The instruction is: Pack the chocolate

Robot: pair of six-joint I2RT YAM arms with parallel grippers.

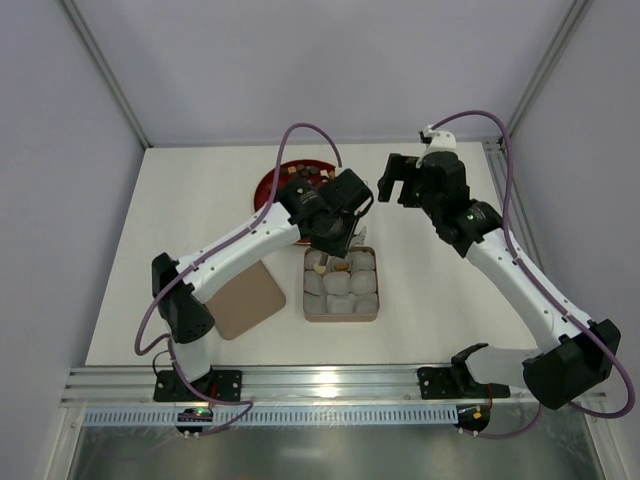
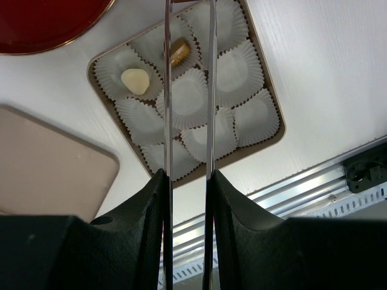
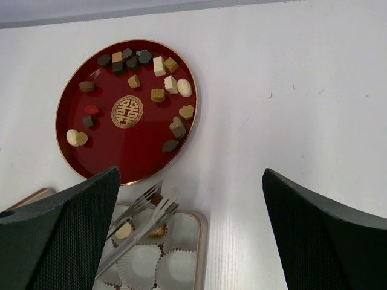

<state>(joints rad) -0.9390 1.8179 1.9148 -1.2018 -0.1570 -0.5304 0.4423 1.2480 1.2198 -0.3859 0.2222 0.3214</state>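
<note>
Left gripper (image 2: pixel 189 12), holding metal tongs, hovers over a boxed tan chocolate (image 2: pixel 178 51); right gripper (image 3: pixel 193 241) gapes empty, its view alone showing plate chocolates (image 3: pixel 158 65) clearly.

White-shelled arms (image 1: pixel 240 248) with black joints, looping purple cables (image 1: pixel 305 126), black textured wrist housings (image 2: pixel 139 241)

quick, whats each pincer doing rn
left pincer: holding metal tongs; a brown chocolate is held between their tips.
right pincer: open wide, empty.
</note>
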